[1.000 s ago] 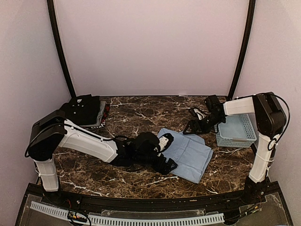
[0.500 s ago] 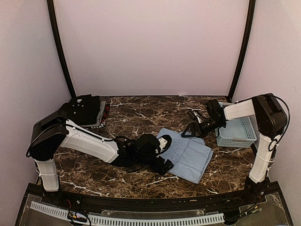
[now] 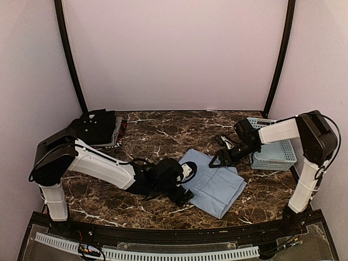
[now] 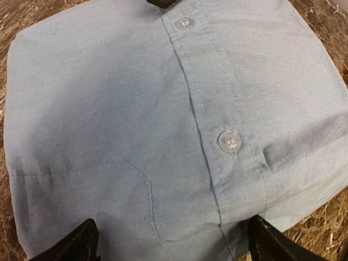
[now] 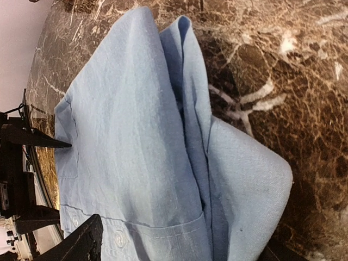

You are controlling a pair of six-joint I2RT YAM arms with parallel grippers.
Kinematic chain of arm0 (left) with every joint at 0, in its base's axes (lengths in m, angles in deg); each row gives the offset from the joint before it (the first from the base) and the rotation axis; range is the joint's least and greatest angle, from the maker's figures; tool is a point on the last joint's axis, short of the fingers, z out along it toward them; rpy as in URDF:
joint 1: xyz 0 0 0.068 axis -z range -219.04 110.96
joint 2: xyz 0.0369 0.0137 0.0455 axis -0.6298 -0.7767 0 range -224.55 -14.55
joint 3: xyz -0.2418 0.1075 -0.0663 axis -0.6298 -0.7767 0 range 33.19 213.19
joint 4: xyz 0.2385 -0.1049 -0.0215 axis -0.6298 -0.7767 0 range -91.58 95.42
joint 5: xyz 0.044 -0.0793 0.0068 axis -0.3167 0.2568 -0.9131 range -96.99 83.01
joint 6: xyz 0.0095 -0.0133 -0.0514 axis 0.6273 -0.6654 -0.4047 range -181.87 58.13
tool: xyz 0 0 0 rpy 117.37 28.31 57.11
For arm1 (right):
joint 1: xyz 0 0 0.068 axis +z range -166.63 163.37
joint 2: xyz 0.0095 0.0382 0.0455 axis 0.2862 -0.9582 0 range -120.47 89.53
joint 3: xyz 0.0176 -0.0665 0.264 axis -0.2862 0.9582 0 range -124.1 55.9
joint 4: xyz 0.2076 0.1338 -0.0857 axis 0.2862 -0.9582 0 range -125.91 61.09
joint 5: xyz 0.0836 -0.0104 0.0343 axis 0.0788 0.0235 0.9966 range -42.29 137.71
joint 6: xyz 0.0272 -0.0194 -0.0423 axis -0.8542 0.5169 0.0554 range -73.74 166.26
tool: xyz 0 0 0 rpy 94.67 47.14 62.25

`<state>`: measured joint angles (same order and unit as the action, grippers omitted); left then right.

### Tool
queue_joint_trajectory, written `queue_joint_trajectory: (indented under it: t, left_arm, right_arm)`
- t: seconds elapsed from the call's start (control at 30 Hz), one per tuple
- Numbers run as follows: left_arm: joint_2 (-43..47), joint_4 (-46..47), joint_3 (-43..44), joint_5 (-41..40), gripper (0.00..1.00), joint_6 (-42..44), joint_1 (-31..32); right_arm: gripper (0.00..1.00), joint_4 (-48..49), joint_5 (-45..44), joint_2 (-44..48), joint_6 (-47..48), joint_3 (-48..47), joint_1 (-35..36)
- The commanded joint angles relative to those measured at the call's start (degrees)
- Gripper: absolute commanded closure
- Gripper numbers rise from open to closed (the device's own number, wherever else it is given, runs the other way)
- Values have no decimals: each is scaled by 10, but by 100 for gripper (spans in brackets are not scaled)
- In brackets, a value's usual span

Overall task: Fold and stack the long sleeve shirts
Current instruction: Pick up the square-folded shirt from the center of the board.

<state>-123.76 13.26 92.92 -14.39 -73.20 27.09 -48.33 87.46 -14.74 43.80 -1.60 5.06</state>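
Blue cloth sits under both tools. Your left tool hangs spread wide over the button front. Your right tool is spread across the folded far edge, and neither is pinching. The light blue shirt lies folded mid-table. The black shirt tops the pile at the far left. Folding looks done, so stacking seems next: close the right tool on its edge and keep the left open.

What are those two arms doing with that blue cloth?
Two robot arms are folding shirts. The light blue shirt lies folded in the middle of the table; the left gripper is open at its left edge, the right gripper open over its far right corner. A black shirt sits in the far left corner.
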Motion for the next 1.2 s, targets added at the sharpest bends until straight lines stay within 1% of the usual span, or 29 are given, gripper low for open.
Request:
queue_joint_trajectory:
  t: [0.0,0.17,0.33,0.53,0.63,0.83,0.87,0.93,1.1,1.17]
  left_arm:
    - [30,-47,-29,-21,6,51,1]
    - [36,-54,-39,-23,6,75,1]
    - [35,-45,-30,-27,6,74,1]
    - [31,-41,-22,-36,6,77,1]
    - [31,-44,-24,-37,6,80,1]
    - [36,-54,-40,-47,6,88,1]
    - [37,-54,-44,-52,6,88,1]
    - [40,-54,-48,-57,6,89,1]
    - [41,-44,-51,-79,5,81,0]
    - [44,-39,-51,-90,5,74,0]
  right_arm:
    - [19,-51,-53,19,-24,26,3]
    - [18,-62,-85,28,-30,22,3]
    - [19,-69,-83,28,-27,27,1]
    - [26,-52,-54,30,-41,49,21]
    - [29,-24,-31,30,-54,70,33]
    - [37,35,14,31,-72,119,47]
    - [39,42,21,31,-74,124,47]
    - [47,54,32,30,-76,131,48]
    - [64,106,87,17,-86,138,48]
    - [72,123,100,10,-91,138,47]
